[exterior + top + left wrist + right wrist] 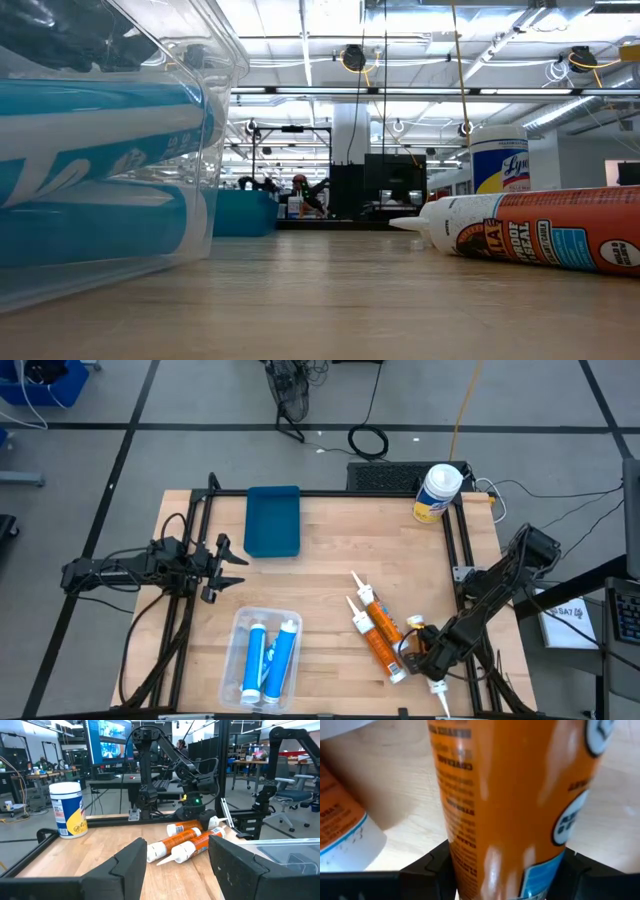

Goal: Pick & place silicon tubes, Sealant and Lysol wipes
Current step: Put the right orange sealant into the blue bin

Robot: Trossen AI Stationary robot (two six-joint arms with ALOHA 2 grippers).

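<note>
Three orange sealant tubes with white nozzles are at the near right. Two of them [372, 622] lie side by side on the wooden table. My right gripper [425, 650] is shut on the third [505, 795], whose nozzle [437, 690] points to the near edge. My left gripper [232, 565] hangs open and empty at the left, also in its wrist view [177, 865]. Three blue tubes [270, 658] lie in a clear bin [238, 622] at the near edge. The Lysol wipes canister [437, 492] stands upright at the far right corner. My right gripper pinches the orange tube's body [470, 855] between its two fingers, about midway along it. The fingers [427, 867] come from above and lie across the tube. The tube is not clear of the table.
A blue tray [272, 520] lies at the far edge, left of centre. A black frame [455, 540] runs along the table's edges. Cables hang off the far right corner by the canister. Bare wood [330, 550] lies in the table's middle.
</note>
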